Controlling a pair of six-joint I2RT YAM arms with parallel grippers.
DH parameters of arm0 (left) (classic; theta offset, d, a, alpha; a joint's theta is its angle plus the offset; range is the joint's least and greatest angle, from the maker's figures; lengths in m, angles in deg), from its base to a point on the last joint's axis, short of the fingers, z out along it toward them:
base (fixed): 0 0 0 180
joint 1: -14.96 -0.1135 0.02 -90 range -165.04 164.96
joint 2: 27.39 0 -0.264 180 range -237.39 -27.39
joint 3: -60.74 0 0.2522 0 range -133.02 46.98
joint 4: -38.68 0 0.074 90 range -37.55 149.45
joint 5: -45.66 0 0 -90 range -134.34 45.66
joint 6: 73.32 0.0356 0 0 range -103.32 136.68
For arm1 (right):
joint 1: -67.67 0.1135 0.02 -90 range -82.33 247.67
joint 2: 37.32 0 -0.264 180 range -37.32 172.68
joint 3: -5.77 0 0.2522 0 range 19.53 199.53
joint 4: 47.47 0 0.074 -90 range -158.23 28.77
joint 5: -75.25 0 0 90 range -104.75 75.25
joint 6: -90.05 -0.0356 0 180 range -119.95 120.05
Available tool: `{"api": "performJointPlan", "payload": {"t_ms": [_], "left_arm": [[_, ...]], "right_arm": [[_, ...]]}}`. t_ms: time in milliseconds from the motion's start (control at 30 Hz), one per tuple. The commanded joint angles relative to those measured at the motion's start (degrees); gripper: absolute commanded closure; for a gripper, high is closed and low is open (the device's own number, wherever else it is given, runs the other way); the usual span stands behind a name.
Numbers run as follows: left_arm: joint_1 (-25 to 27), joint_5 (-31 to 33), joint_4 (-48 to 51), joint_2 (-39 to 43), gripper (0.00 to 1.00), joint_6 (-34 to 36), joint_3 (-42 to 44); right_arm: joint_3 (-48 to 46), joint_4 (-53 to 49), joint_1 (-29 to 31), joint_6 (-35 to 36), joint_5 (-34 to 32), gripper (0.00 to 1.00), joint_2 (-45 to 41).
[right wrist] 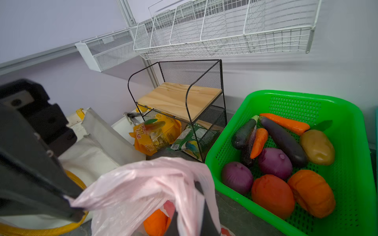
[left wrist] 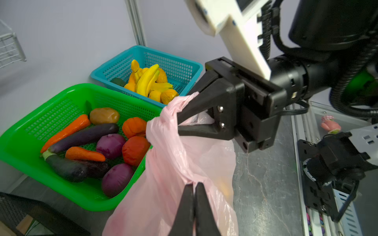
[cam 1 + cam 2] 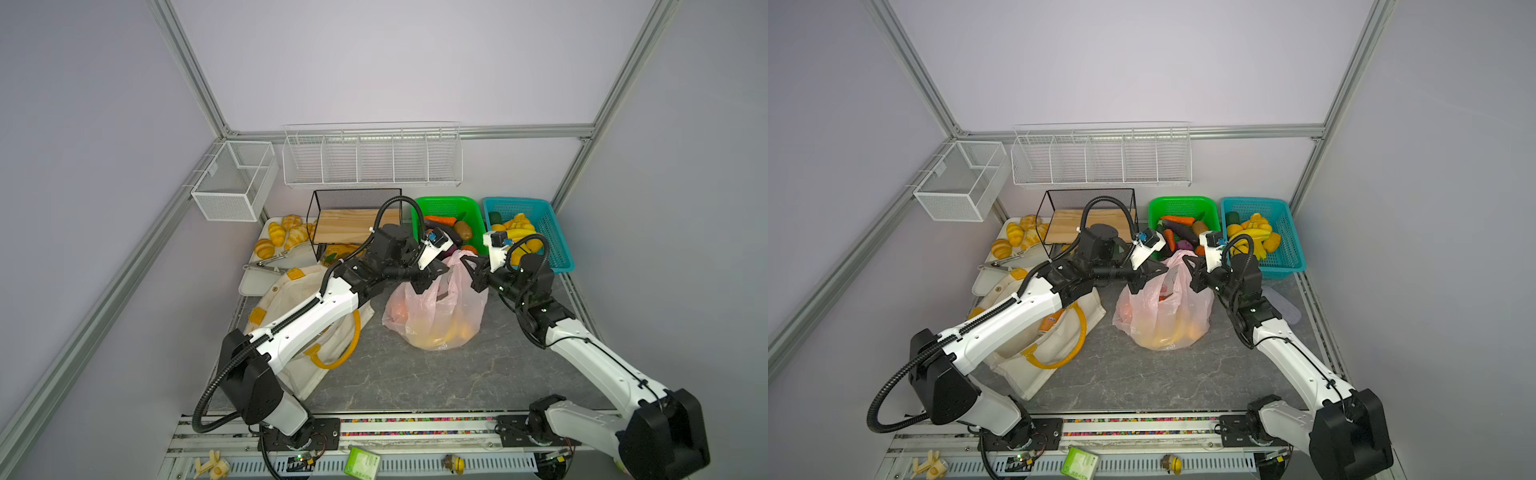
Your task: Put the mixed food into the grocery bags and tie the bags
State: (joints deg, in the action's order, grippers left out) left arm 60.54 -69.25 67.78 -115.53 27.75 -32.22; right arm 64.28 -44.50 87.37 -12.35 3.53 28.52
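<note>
Left arm [image 3: 316,307] extended forward toward the middle, left jaws pinched tight together, right arm [image 3: 594,353] bent in from the right, right jaws pinched tight too, tips facing each other

Tally: 2 grocery bags [image 3: 1163,307] (pink plastic bag [image 3: 436,316] plus canvas tote [image 3: 284,293]), 1 green basket [image 2: 51,114], 1 blue basket [image 2: 176,69], 2 white wall baskets [image 3: 235,183], 1 black shelf [image 1: 180,98], 2 snack packets [image 1: 157,137], then veg: 2 carrots [image 2: 67,128], 2 purple onions [image 2: 111,146], 1 potato [image 2: 104,115], 1 pumpkin [image 2: 134,126], 1 tomato [image 2: 135,150].
</note>
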Motion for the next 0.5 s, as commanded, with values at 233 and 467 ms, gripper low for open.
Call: {"api": "performJointPlan", "payload": {"t_ms": [233, 467], "left_arm": [[1.22, -0.72, -8.81, -7.05, 1.00, -7.50, 0.64], [2.52, 4.45, -9.44, -10.50, 1.00, -5.56, -0.92]], "right_arm": [[3.58, -1.08, -0.45, -6.24, -3.55, 0.93, 3.16], [3.18, 0.46, -0.54, -5.27, 0.04, 0.91, 4.05]]}}
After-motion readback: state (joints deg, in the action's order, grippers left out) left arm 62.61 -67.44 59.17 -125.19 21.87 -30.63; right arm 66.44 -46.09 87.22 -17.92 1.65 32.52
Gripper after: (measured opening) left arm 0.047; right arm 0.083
